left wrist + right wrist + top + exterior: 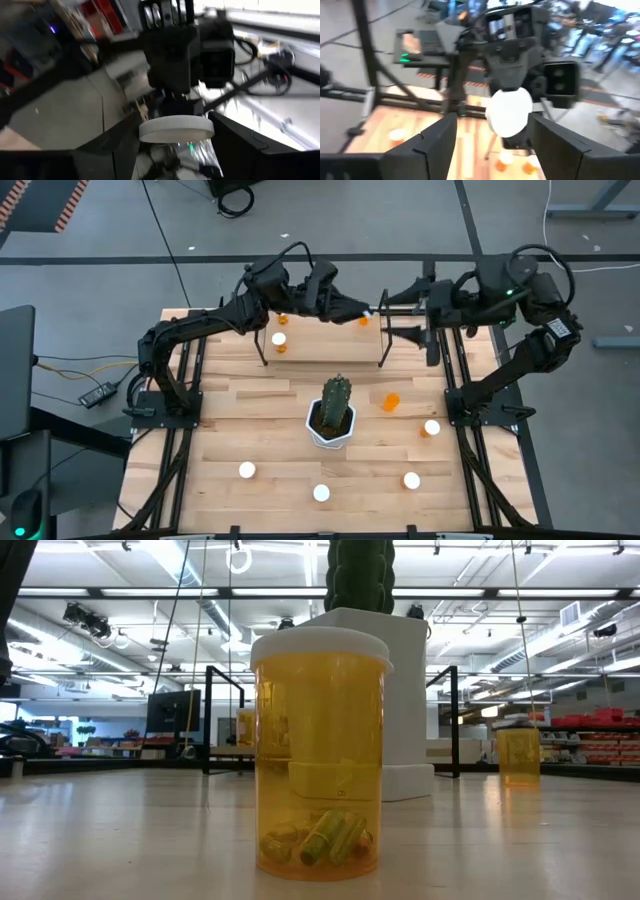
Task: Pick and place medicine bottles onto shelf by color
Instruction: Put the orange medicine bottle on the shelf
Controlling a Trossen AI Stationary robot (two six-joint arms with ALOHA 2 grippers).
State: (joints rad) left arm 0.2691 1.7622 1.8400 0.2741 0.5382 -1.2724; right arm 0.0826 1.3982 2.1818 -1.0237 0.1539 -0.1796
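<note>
A loose white medicine bottle (176,129) cap is being held between the part-open left fingers (115,150) above the low two-tier light-wood shelf (322,345) at the counter's (260,420) far edge. The right fingers (437,135) are being kept spread around the cap, without a clear grip. Pills are lying inside the nearest counter bottle (320,755).

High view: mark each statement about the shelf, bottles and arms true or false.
1. A green cactus in a white pot stands on the wooden tabletop in front of the light-wood two-tier shelf. True.
2. All translucent-orange pill bottles are already on the shelf. False: several stand on the tabletop.
3. The left gripper and right gripper meet above the shelf. True.
4. The left gripper is empty. False: it holds a loose white bottle cap.
5. The cactus has tipped over. False: it is upright.
</note>
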